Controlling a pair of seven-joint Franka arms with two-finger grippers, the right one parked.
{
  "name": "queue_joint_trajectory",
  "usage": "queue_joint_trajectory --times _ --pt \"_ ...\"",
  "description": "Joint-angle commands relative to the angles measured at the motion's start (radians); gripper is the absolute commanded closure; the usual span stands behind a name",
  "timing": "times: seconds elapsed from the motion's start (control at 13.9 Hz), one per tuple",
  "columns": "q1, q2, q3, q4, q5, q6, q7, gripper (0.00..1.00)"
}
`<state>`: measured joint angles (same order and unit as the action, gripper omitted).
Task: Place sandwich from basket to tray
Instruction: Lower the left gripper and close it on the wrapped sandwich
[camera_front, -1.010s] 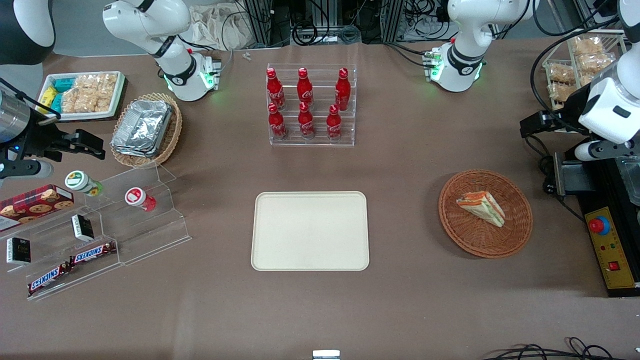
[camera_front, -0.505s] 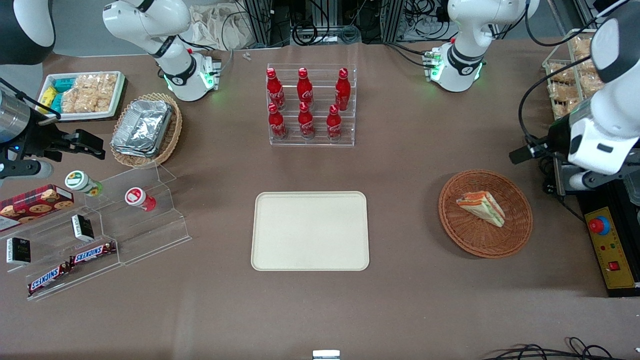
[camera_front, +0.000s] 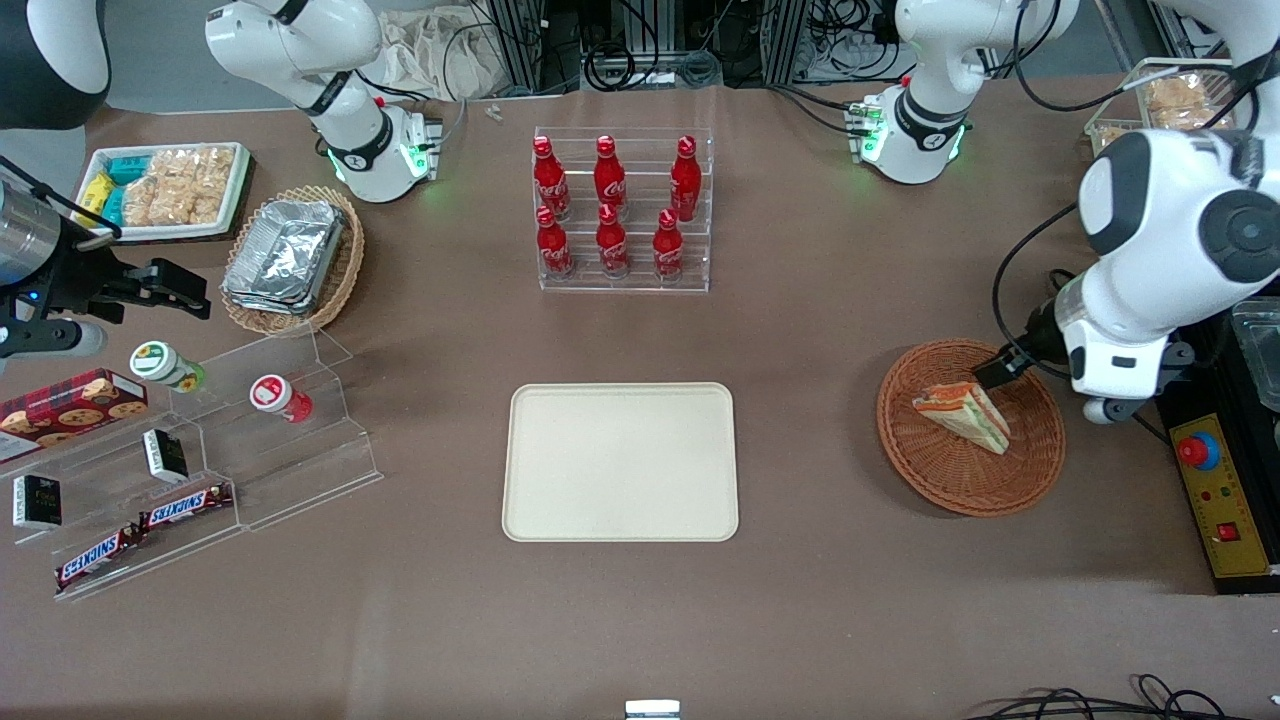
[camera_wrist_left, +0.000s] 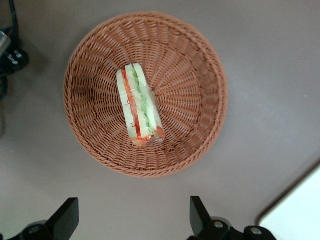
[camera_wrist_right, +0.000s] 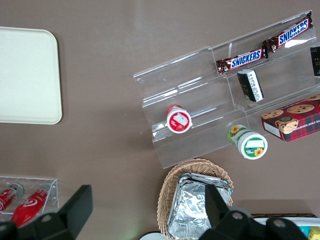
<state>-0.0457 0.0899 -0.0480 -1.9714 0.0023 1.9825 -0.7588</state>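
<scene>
Right now the left arm's gripper (camera_wrist_left: 134, 220) hangs above the reddish-brown wicker basket (camera_front: 1030, 465), at the rim farther from the front camera, with its fingers (camera_wrist_left: 67, 216) spread wide and nothing between them. The sandwich (camera_front: 962, 414) lies on its side near the basket's middle, untouched; from the wrist camera its long axis runs roughly straight away from the gripper, with the bread and the orange-red and green filling layers showing as stripes along that line. So the open fingers appear to straddle the wedge's narrow width once the gripper moves in over the basket's centre and descends. The cream-beige tray (camera_front: 620, 462) sits bare toward the parked arm's end, well apart from the basket. Readable writing: SNICKERS bars (camera_front: 186, 505) on the clear stepped stand, and Coca-Cola script on the red bottles (camera_front: 611, 176).
</scene>
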Motion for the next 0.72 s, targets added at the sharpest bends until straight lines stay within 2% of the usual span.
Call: queue_joint_trajectory --times 0.0,0.43,0.65 --pt "0.0 0.023 0.007 -0.05 0.022 0.079 -0.062 0.0" --pt "0.0 0.068 0.01 -0.21 0.022 0.333 -0.125 0.0" --pt "0.001 0.117 0.016 -0.225 0.022 0.412 -0.171 0.0"
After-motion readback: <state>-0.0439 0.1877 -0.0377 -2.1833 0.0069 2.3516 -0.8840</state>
